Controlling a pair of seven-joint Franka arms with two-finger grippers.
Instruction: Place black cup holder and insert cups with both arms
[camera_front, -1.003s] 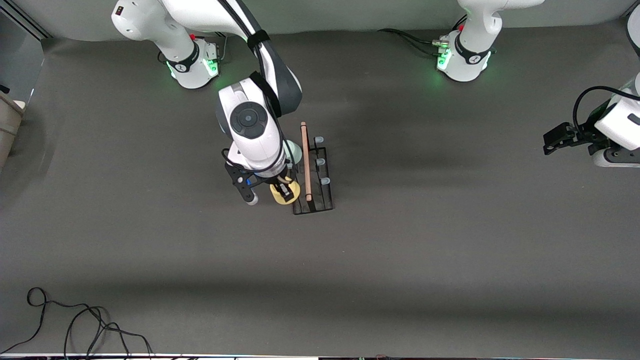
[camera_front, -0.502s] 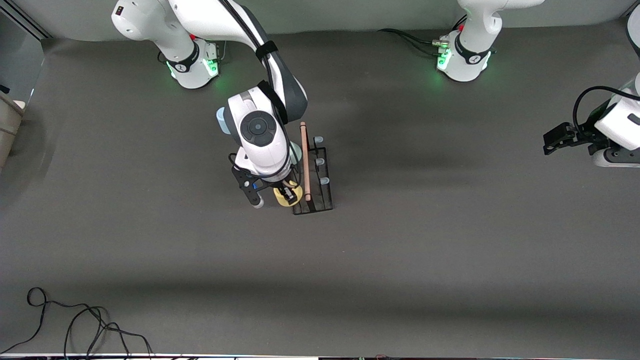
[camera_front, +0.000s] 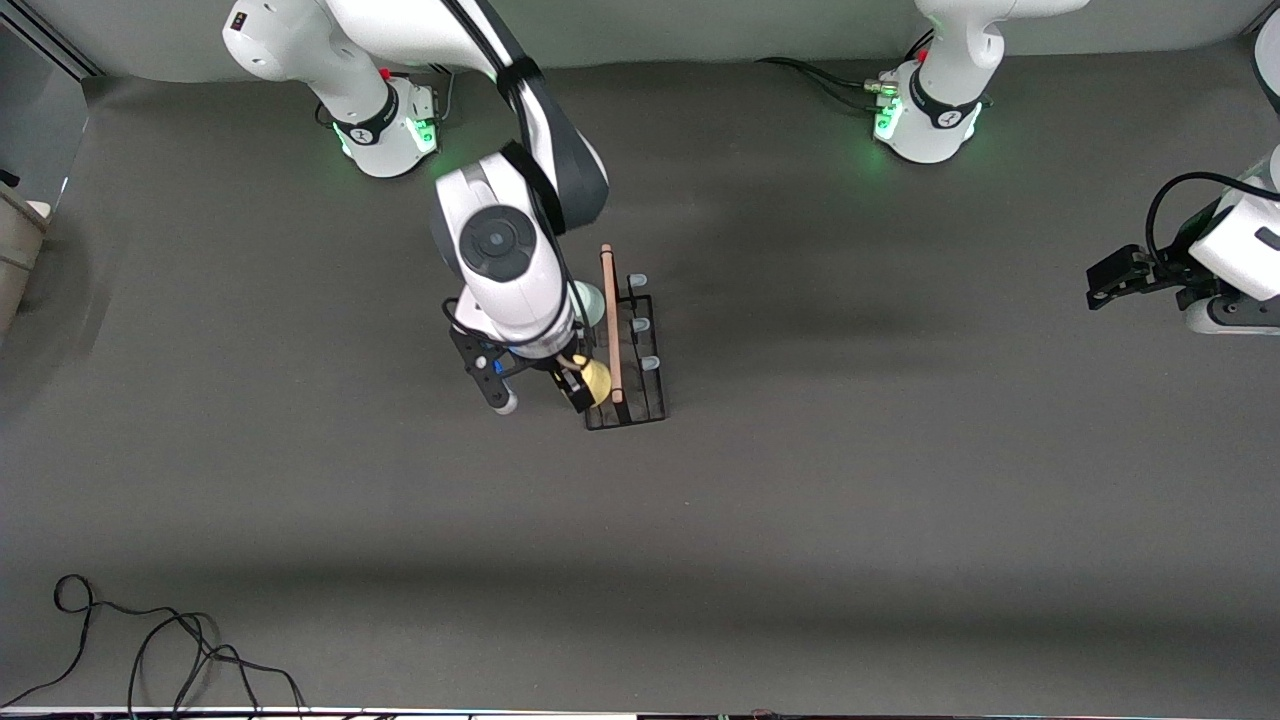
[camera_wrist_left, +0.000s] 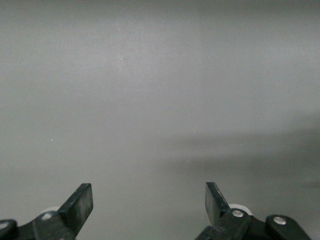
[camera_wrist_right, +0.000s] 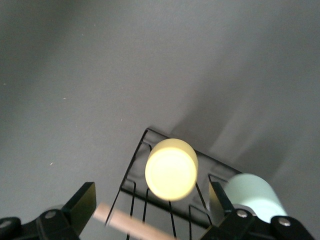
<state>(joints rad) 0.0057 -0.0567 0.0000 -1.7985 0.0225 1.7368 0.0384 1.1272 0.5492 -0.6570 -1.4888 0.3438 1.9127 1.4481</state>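
One yellow cup (camera_wrist_right: 171, 169) now sits inverted on a peg of the black cup holder (camera_front: 628, 360), at the holder's end nearer the front camera; half a second ago we saw it still gripped. A mint cup (camera_wrist_right: 251, 196) sits on the peg at the far end of the same side. The holder stands nearer the surface's edge by the robots' bases than its front edge. The right hand (camera_wrist_right: 150, 200) is over the yellow cup, fingers now wide apart and off it. We judge two cups seated, blue unseen. The left hand (camera_wrist_left: 149, 202) waits wide open over the surface's edge at its arm's end.
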